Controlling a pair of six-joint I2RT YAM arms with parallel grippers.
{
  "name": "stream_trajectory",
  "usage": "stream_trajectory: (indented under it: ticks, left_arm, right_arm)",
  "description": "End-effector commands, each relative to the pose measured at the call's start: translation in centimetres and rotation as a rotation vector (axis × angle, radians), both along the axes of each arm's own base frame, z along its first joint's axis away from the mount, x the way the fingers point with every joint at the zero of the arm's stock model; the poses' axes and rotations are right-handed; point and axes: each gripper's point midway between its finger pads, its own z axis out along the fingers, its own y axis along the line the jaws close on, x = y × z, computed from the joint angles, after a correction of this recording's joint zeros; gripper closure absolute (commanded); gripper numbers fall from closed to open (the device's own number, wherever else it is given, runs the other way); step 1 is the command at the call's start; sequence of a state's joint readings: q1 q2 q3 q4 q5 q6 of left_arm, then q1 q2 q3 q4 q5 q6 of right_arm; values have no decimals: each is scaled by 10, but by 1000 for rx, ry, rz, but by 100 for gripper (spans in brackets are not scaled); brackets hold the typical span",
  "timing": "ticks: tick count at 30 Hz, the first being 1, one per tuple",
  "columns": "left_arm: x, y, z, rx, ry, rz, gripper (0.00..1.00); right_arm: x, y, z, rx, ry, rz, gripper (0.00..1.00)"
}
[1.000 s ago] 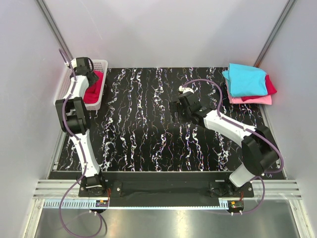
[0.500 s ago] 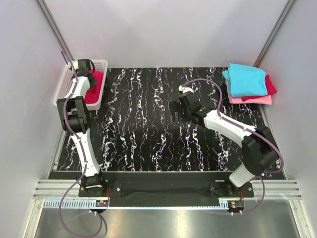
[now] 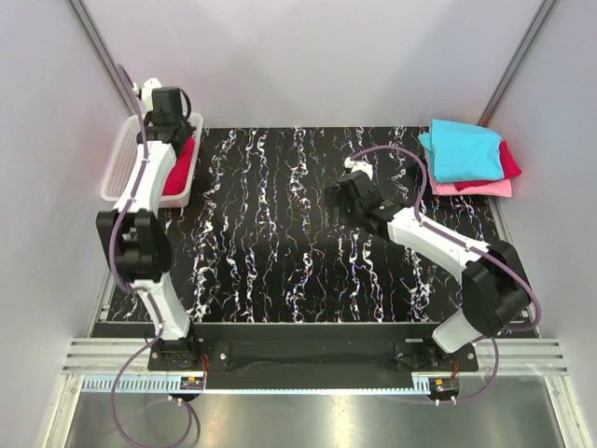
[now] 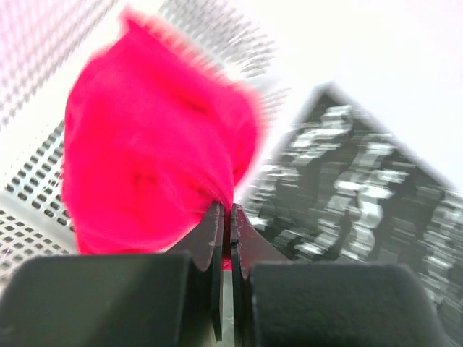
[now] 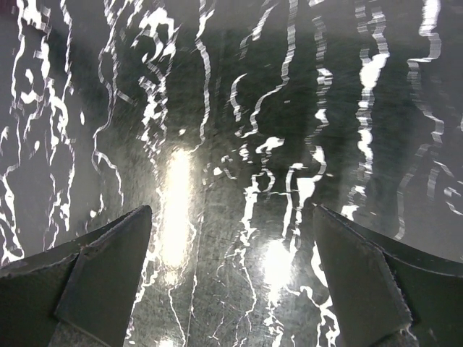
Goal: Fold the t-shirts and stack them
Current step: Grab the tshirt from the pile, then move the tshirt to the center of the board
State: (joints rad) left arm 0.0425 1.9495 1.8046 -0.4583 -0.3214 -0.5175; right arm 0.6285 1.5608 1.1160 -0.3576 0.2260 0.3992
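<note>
I am clenching my left jaws on the crimson t-shirt [image 4: 145, 152] in the white mesh basket [image 3: 118, 168] at the tabletop's [image 3: 280, 280] far-left corner, while my right jaws are hovering released above the tabletop's middle

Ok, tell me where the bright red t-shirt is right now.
In the top view, the bright red t-shirt sits in the white mesh basket at the far-left corner of the black marbled tabletop, with a fold pinched in the left gripper.
</note>
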Motion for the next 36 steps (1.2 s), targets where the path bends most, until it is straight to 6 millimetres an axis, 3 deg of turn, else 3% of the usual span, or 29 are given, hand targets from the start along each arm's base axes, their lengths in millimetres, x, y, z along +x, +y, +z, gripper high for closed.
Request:
stream_trajectory:
  ticks: [1, 3, 4, 6, 7, 9, 10, 12, 13, 16, 19, 21, 24, 27, 32, 36]
  left_arm:
    - [-23, -37, 132, 84, -289, -69, 100]
    - [-42, -58, 168, 98, -363, -111, 100]
    - [-50, -82, 177, 102, -383, -167, 100]
    - [-63, -110, 197, 135, -425, -248, 100]
    - [-79, -140, 216, 136, -468, -328, 100]
    - [-99, -179, 236, 161, -519, -482, 100]
    - [-120, -213, 250, 163, -559, -584, 100]
    - [-146, -248, 268, 206, -611, -728, 100]
    - [-167, -277, 276, 200, -640, -820, 100]
    - [-214, -308, 309, 180, -735, -958, 100]
    - [-249, -312, 338, 141, -812, -1023, 100]
    - [-260, -294, 352, 125, -843, -966, 100]
    - [-264, -271, 358, 136, -855, -881, 100]
    - [-274, -272, 365, 115, -886, -914, 100]
    - [-260, -259, 360, 115, -855, -797, 100]
    - [-253, -264, 356, 120, -837, -794, 100]
  right_arm:
    - [8, -13, 45, 28, -97, -114, 0]
    - [5, -22, 53, 26, -114, -158, 0]
    - [6, -32, 56, 9, -134, -207, 0]
    - [0, -48, 66, 23, -155, -285, 0]
    - [0, -57, 71, 14, -176, -323, 0]
    - [-7, -73, 81, 35, -206, -391, 0]
    - [-10, -77, 84, 49, -215, -408, 0]
    - [-16, -86, 91, 74, -236, -436, 0]
    - [-19, -88, 91, 84, -235, -438, 0]
    - [-27, -93, 94, 102, -237, -449, 0]
    - [-34, -99, 97, 105, -241, -461, 0]
    - [-38, -102, 101, 113, -252, -459, 0]
    - [-42, -105, 103, 118, -258, -462, 0]
    - [-42, -104, 105, 123, -258, -455, 0]
    - [-43, -102, 103, 124, -245, -443, 0]
    - [-44, -104, 103, 109, -249, -437, 0]
